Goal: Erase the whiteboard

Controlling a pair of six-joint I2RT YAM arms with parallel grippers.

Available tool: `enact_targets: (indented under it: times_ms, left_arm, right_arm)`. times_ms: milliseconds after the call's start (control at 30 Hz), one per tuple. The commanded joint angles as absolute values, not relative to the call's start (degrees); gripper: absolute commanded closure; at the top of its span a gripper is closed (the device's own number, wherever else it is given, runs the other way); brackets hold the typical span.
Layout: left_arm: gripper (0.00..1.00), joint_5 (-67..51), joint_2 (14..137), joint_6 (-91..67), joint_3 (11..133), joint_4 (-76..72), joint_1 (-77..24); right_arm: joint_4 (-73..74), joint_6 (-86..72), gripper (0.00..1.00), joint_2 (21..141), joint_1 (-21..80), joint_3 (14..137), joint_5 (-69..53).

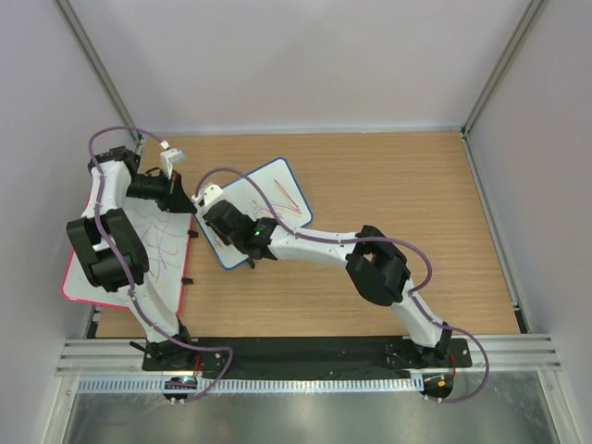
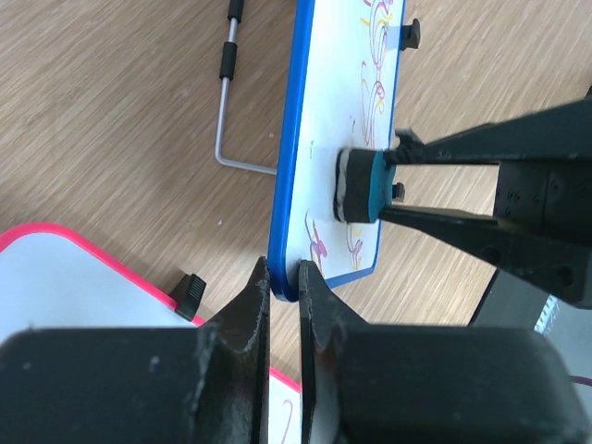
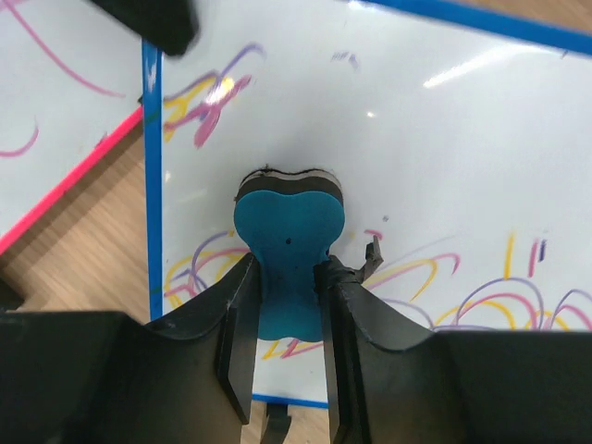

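The small rectangular blue-framed whiteboard (image 1: 282,185) sits on the wooden tabletop (image 1: 398,185), left of centre, just right of the larger pink-framed whiteboard (image 1: 166,252). The left pincer (image 2: 283,273) grips the small board's left corner. The right pincer (image 3: 287,268) presses a teal heart-shaped felt eraser (image 3: 289,227) onto its surface, near that corner.

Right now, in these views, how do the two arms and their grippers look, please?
The left arm and the right arm have white links joined by bulky black joint housings. A thin purple cable runs in loose loops along each. The left gripper and the right gripper are matte black, with two flat, tapering fingers each. A small green light glows near the right wrist.
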State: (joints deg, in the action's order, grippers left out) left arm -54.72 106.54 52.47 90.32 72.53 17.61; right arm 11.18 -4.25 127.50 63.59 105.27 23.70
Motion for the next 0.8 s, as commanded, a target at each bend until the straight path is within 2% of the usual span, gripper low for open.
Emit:
enact_targets:
  times_ms: [0, 133, 367, 467, 767]
  left_arm:
    - [1.0, -55.63, 103.97, 55.63, 91.49, 72.95, 16.87]
    - [1.0, -55.9, 103.89, 55.72, 91.41, 73.21, 16.79]
    - [1.0, -55.81, 103.01, 55.72, 91.32, 73.39, 16.44]
    - [1.0, -55.64, 102.66, 55.72, 91.23, 73.3, 16.17]
    - [1.0, -55.02, 102.3, 55.99, 90.62, 73.04, 16.08]
  right_arm:
    - [14.77, -8.17, 0.99, 129.2, 63.81, 99.14, 22.85]
    - [14.76, -6.69, 0.99, 129.29, 63.63, 101.07, 23.29]
    - [19.33, -3.78, 0.99, 132.18, 61.35, 117.39, 24.96]
    - [21.35, -4.48, 0.99, 133.85, 59.59, 120.84, 25.92]
    - [22.67, -7.65, 0.99, 133.06, 55.2, 119.87, 27.33]
